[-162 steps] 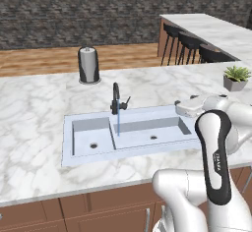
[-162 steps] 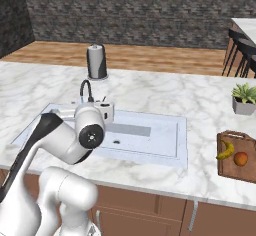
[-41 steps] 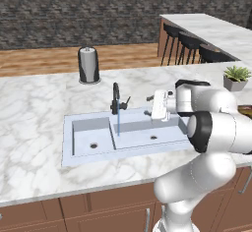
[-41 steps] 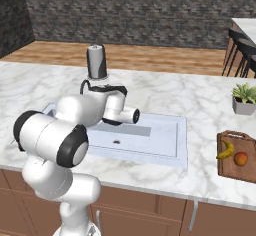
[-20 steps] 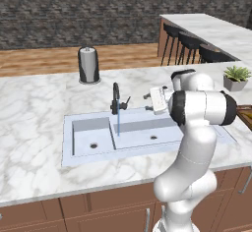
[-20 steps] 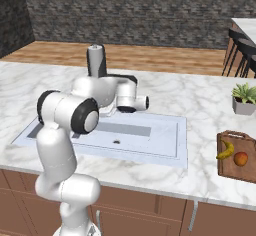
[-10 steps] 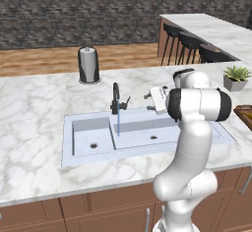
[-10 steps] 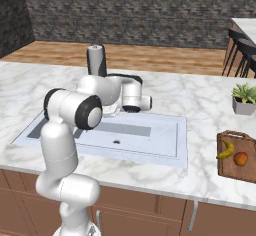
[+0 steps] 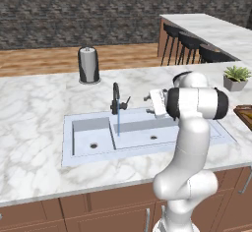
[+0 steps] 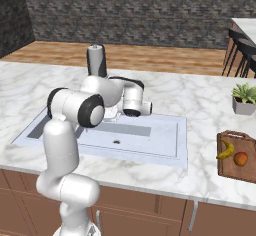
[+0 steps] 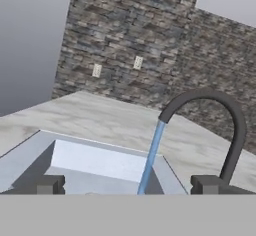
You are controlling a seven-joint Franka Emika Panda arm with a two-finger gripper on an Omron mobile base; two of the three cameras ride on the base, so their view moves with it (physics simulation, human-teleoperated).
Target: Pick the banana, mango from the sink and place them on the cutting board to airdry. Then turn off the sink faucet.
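Wide-open, empty gripper (image 11: 128,187) facing the sink faucet (image 9: 116,98), just beside it over the sink (image 9: 98,128); blue water stream (image 11: 150,157) running. Banana (image 10: 226,150) and mango (image 10: 241,158) lying on the cutting board (image 10: 235,172).

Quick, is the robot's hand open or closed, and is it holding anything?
Gripper: open, holding nothing, pointed at the sink faucet with the water running.
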